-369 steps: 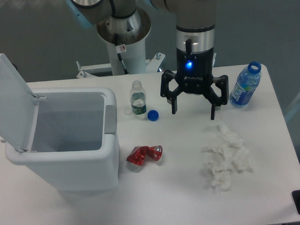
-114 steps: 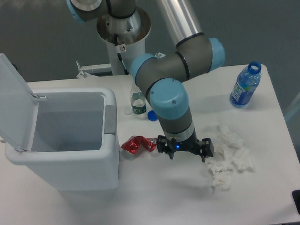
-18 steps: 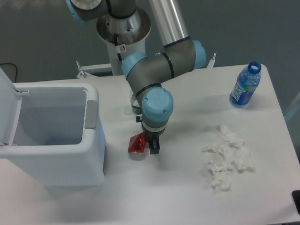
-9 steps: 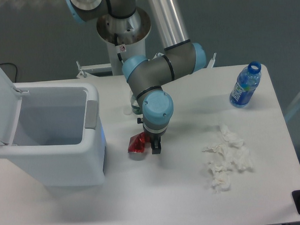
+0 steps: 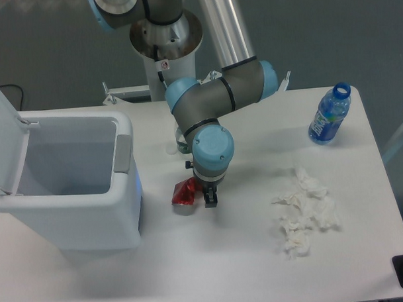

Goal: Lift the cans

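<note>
Camera view: gripper (image 5: 201, 193) low over the crushed red can (image 5: 185, 192), near the middle of the table (image 5: 232, 269), just right of the white bin (image 5: 91, 214). Wrist housing hides the jaws; one finger shows beside the can, still open, not yet gripping it. Best practice: squeeze firmly across the flattened body, lift straight up.

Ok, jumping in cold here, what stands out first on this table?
The arm, bent low at mid-table, its gripper down at the crushed red can; a dark finger shows right of the can. Left stands a big white bin, lid up. Crumpled tissues lie right, a blue bottle far right.
</note>
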